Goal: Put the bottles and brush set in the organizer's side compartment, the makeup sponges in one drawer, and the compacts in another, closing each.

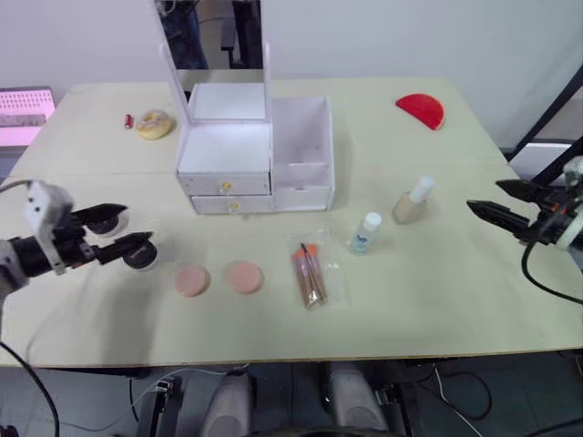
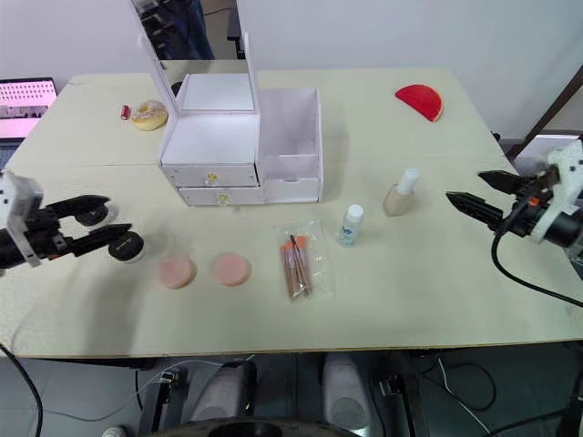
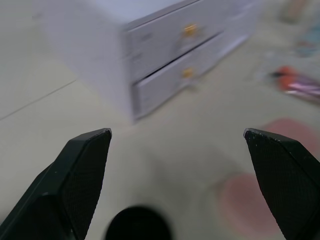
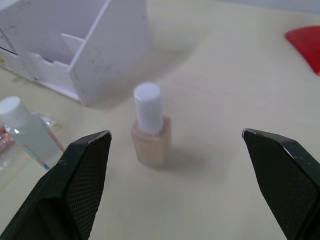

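Both grippers were spread wide and empty: the right gripper (image 4: 177,185) faced the beige bottle (image 4: 150,134), the left gripper (image 1: 121,228) straddled a compact (image 1: 141,256). Sponges (image 1: 192,279), brush set (image 1: 311,271) and clear bottle (image 1: 365,233) lay on the surface (image 1: 437,291); nothing was in the organizer (image 1: 255,155), its drawers shut.

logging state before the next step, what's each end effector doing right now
Left end effector: open, empty, beside a black-lidded compact.
Right end effector: open, empty, facing the beige bottle.
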`<state>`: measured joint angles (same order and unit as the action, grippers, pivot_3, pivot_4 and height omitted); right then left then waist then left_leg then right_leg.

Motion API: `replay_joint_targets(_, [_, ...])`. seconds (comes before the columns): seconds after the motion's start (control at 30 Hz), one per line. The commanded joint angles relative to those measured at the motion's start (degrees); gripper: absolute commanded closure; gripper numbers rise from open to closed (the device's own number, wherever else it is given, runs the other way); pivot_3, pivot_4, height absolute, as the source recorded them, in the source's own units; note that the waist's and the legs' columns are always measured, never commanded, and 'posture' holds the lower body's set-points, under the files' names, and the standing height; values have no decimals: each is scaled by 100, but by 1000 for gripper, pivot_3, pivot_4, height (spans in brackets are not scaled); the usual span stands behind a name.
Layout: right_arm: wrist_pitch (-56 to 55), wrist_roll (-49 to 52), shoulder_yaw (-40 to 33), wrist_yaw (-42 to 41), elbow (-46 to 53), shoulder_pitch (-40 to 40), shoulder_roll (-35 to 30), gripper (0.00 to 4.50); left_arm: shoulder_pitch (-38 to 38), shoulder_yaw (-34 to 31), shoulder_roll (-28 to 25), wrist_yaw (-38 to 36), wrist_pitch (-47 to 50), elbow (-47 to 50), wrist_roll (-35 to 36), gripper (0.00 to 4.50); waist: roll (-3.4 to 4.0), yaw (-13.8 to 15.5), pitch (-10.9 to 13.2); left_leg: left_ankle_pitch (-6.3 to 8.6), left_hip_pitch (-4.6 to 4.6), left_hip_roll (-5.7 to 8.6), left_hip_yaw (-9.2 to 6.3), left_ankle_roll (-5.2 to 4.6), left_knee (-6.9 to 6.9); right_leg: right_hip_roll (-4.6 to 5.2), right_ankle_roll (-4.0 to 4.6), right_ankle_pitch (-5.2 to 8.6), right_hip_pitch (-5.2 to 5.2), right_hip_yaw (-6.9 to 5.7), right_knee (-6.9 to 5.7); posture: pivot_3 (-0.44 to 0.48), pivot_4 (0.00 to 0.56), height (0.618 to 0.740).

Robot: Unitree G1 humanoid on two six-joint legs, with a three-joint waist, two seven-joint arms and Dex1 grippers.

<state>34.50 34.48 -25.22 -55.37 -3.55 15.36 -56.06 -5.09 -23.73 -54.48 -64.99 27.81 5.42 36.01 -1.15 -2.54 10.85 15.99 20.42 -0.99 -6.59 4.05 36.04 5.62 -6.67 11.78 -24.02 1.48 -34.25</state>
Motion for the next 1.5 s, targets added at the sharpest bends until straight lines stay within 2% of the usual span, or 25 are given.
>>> replay_joint_targets(0.03, [213, -8, 247, 187, 248, 359, 12, 0, 72, -39, -239, -97, 623, 1269, 686, 35, 0, 3, 0, 0, 1, 0, 0, 0, 1, 0, 0, 1, 0, 0, 0, 0, 150, 739])
replay_joint_targets(0.17, [444, -151, 716, 516, 157, 843, 253, 0, -290, 208, -243, 264, 1137, 2040, 1132, 35, 0, 4, 0, 0, -1, 0, 0, 0, 8, 0, -7, 6, 4, 0, 0, 0, 150, 739])
replay_joint_targets(0.37, [570, -439, 1017, 964, -113, 1134, 598, 0, -1234, 621, -93, 1044, 1750, 2444, 1544, 35, 0, 22, 1, -1, 0, 1, -2, -2, 11, -1, 5, -3, 10, 0, 2, 0, 150, 739])
replay_joint_targets(0.47, [542, -555, 1116, 1092, -254, 1217, 751, 0, -1513, 782, -194, 1292, 2098, 2627, 1716, 35, 0, 15, 1, -1, 4, 2, -3, -2, 9, -1, -2, 1, 9, 0, 5, 0, 150, 739])
replay_joint_targets(0.63, [348, -750, 1213, 1167, -571, 1280, 939, 0, -1673, 779, -429, 1486, 2755, 2748, 2275, 35, 4, 0, 3, 0, 1, 1, -3, -3, 5, -3, -4, 3, 7, 1, 5, 0, 150, 739])
replay_joint_targets(1.2, [-127, -986, 1219, 1205, -1315, 1651, 1328, 0, -1629, 713, -416, 1782, 2649, 2887, 2257, 35, 4, 3, 3, -1, 2, 2, -3, -3, 10, -3, -2, 3, 9, 2, 4, 0, 150, 739])
replay_joint_targets(1.23, [-149, -985, 1206, 1214, -1344, 1675, 1344, 570, -1615, 705, -418, 1791, 2649, 2894, 2262, 0, 4, 3, 3, -1, 2, 2, -3, -3, 10, -3, -2, 3, 9, 2, 4, 0, 150, 739])
replay_joint_targets(1.27, [-156, -980, 1194, 1219, -1358, 1695, 1356, 789, -1596, 692, -429, 1789, 2647, 2902, 2259, 0, 4, 3, 3, -1, 2, 2, -3, -3, 10, -3, -2, 2, 9, 2, 4, 0, 150, 739])
replay_joint_targets(1.3, [-156, -980, 1192, 1215, -1363, 1705, 1361, 1233, -1583, 683, -439, 1785, 2645, 2905, 2255, 0, 4, 3, 3, -1, 2, 2, -3, -3, 10, -3, -2, 2, 9, 1, 4, 0, 150, 739])
replay_joint_targets(1.43, [-141, -978, 1196, 1194, -1357, 1708, 1369, 3256, -1577, 645, -454, 1790, 2647, 2894, 2262, 0, 4, 4, 3, -1, 2, 2, -3, -3, 9, -3, -2, 3, 9, 2, 4, 0, 150, 739])
replay_joint_targets(1.47, [-139, -984, 1206, 1185, -1352, 1708, 1366, 3649, -1576, 640, -454, 1789, 2647, 2893, 2264, 0, 4, 5, 3, -1, 2, 2, -3, -3, 9, -3, -2, 3, 9, 2, 4, 0, 150, 739])
replay_joint_targets(1.5, [-140, -984, 1205, 1181, -1342, 1713, 1370, 3647, -1579, 641, -449, 1795, 2648, 2886, 2264, 0, 4, 5, 3, -1, 2, 2, -3, -3, 9, -3, -2, 3, 9, 2, 4, 0, 150, 739])
